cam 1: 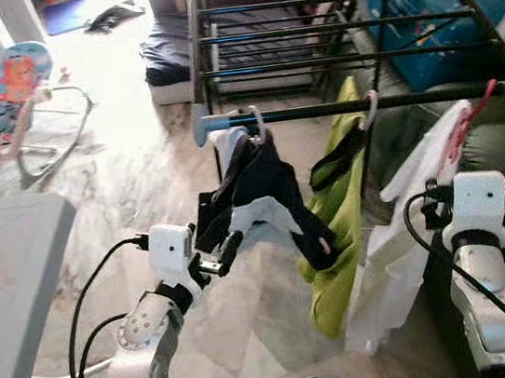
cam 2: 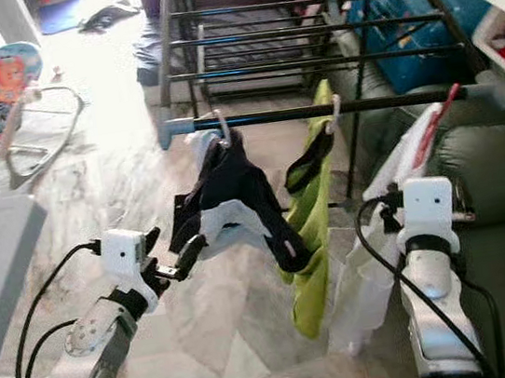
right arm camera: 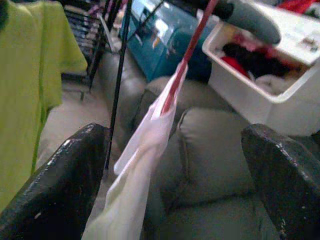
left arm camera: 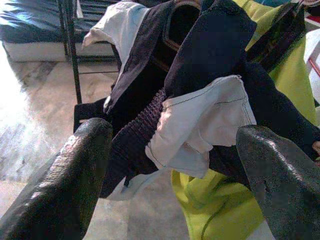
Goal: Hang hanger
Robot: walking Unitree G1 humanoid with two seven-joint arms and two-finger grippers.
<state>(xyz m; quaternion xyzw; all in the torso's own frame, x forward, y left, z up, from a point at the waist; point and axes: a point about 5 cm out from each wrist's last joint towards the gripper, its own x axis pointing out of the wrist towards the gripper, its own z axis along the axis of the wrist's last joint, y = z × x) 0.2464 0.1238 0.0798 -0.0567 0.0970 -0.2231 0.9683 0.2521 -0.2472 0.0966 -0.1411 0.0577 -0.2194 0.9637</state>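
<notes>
Red hanger (cam 1: 470,117) with white garment (cam 1: 401,243) hooked on rail (cam 1: 354,105) at right of frame, hanging tilted. Right pincer (right arm camera: 175,165) spread, the garment between its fingers, not pinched. Left pincer (left arm camera: 170,165) spread at lower left, near black-and-white garment (cam 1: 258,197) toward left end of rail; green shirt (cam 1: 337,224) hangs between. Grey sofa (cam 1: 502,154) behind.

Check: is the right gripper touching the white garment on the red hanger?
Apart. In the right wrist view, the right gripper is open, and the white garment hangs between its fingers without contact.
</notes>
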